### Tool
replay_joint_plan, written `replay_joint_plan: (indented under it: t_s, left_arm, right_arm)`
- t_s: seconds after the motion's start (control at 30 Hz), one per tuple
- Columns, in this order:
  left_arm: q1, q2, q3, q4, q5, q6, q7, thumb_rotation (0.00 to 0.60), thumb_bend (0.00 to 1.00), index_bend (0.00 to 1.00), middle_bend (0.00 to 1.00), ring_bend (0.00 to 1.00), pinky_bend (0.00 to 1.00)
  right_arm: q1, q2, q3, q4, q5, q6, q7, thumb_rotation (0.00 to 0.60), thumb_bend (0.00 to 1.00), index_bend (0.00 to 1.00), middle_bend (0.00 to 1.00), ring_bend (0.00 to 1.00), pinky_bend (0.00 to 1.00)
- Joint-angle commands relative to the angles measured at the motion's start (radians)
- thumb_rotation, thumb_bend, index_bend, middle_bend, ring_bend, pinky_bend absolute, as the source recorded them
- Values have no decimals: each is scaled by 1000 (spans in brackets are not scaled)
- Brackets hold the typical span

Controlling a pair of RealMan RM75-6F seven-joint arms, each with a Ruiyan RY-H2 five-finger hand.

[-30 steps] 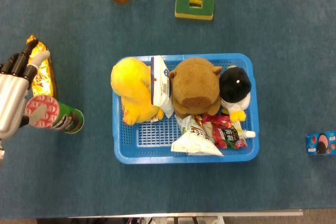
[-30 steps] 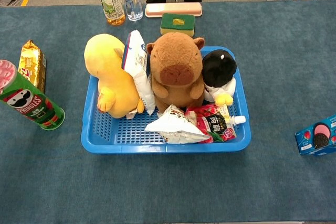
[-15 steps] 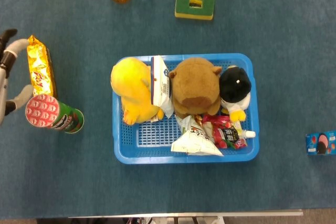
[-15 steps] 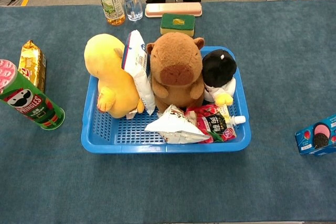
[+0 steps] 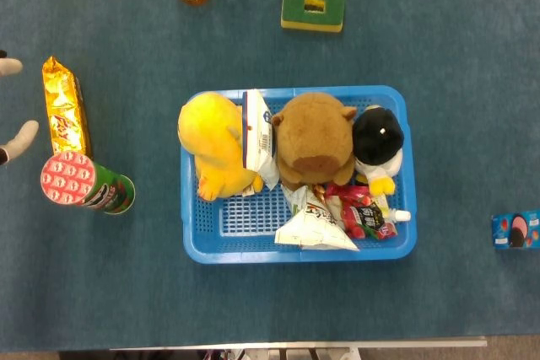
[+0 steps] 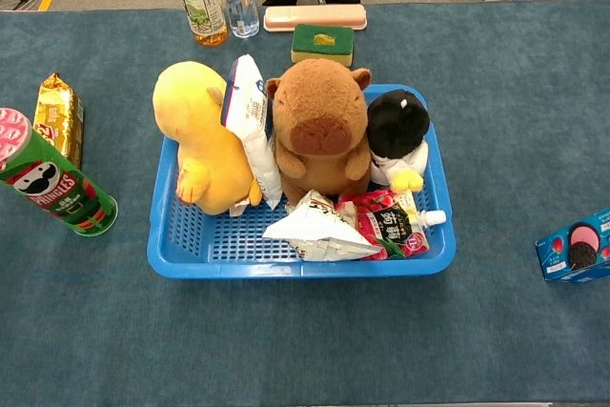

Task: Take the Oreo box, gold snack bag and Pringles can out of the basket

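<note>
Left hand (image 5: 12, 107) withdrew off left edge, fingertips spread, empty; right hand unseen. Pringles can (image 5: 87, 184), gold snack bag (image 5: 66, 107), Oreo box (image 5: 516, 229) all outside basket (image 5: 297, 250) — task looked complete.

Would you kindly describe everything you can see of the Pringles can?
The Pringles can is a green tube with the brand name and moustached mascot on its side and a red-and-white patterned top. It stands upright on the blue table cover, outside the basket and to its left. The gold snack bag lies just behind it; whether they touch is unclear. No hand touches it: the left hand shows only fingertips at the frame edge, apart from the can.
</note>
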Motion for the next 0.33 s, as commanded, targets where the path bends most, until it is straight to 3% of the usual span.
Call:
replay_joint_plan:
  t_s: [0.03, 0.33]
  left_arm:
    - [3, -13, -6, 30, -9, -5, -37, 600, 135, 344, 304, 249, 435]
    - [-5, -17, -5, 44, -32, -52, -47, 600, 135, 346, 314, 249, 435]
  right_arm:
    - [-44, -25, -13, -34, -9, 52, -56, 600, 0, 111, 277, 237, 554]
    - [-36, -39, 8, -28, 30, 22, -22, 600, 0, 111, 277, 237, 554]
